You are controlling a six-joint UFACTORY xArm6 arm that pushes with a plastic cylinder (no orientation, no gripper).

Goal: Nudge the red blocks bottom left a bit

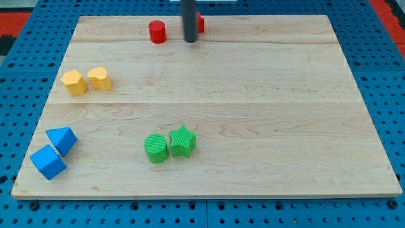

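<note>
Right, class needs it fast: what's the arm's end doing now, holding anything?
My tip: a bare rod, holding nothing, between the red cylinder and the other red block.

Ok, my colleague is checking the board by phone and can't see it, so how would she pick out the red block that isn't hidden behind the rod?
Start at the wooden board and go to its top edge, a little toward the view's left of centre. There, just left of my tip, stands the red cylinder. Unlike the other red block, half hidden behind the rod, it is fully visible and round.
</note>
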